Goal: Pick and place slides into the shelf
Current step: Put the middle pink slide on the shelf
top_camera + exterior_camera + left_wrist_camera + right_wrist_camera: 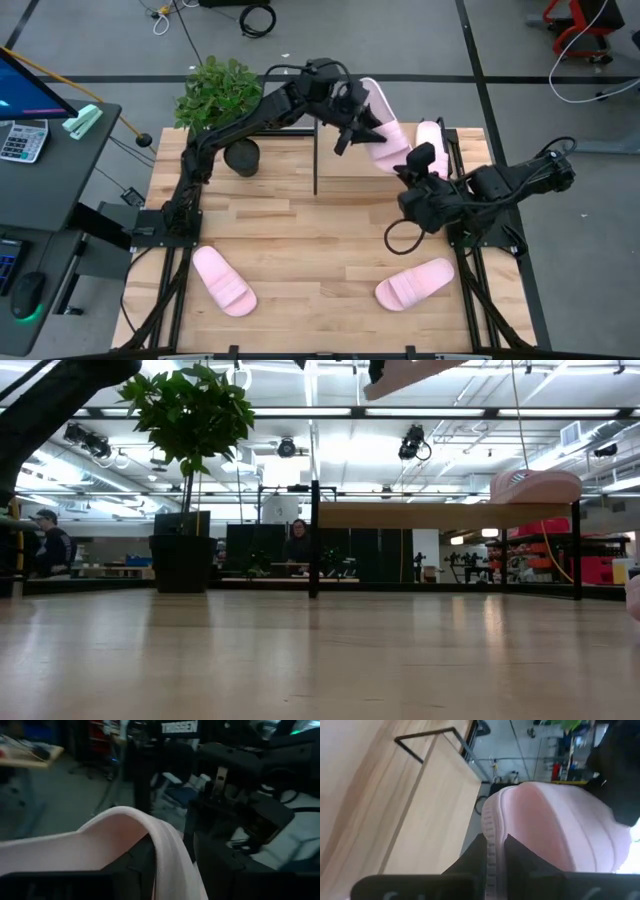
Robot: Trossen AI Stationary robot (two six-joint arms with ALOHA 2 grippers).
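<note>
Four pale pink slides show. My left gripper (352,130) is part open around one slide (385,130), which is in the air over the shelf (345,165); the low view shows this slide (410,375) high above the shelf top (420,517). My right gripper (420,160) is shut on the same slide. A second slide (432,135) is at the shelf's right end, and this slide (535,485) appears to rest on the top panel. Two more slides lie sole-down on the table, one near left (225,280) and one near right (415,285). My left gripper (170,850) has the slide's strap between its two part-open fingers. It comes at the slide from the table's left. The slide is lifted clear above the shelf and tilted. My right gripper (494,840) pinches the ribbed side rim of the sole (491,827) between its two fingers, coming from the near right. That slide is in the air above the shelf.
A potted plant (220,100) in a black pot stands at the table's far left, beside the shelf's left post. The two arms are close together over the shelf's right half. People sit in the room beyond the table (298,545).
</note>
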